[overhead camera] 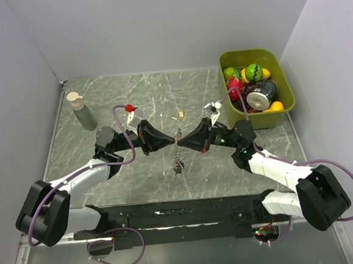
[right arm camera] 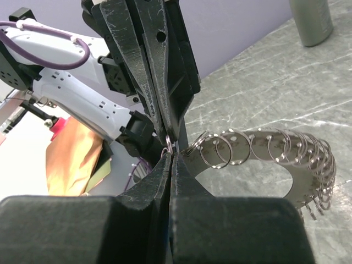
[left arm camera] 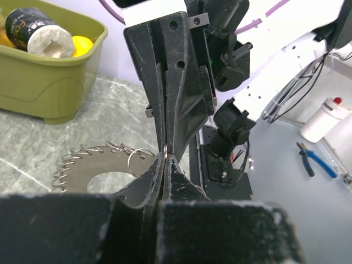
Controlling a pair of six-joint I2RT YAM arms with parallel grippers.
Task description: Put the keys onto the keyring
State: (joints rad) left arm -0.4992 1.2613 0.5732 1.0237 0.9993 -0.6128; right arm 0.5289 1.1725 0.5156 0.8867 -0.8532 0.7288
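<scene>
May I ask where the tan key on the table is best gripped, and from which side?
The key seems to lie flat on the table, nothing touching it, so probably pinch its tan head from straight above; side-on fingers would scrape the surface. Its blade is too small to make out.

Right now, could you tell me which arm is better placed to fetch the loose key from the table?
Probably right, narrowly. The left gripper and right gripper are both shut on the keyring, tip to tip; the tan key lies just beyond them, slightly toward the right arm's side.
</scene>
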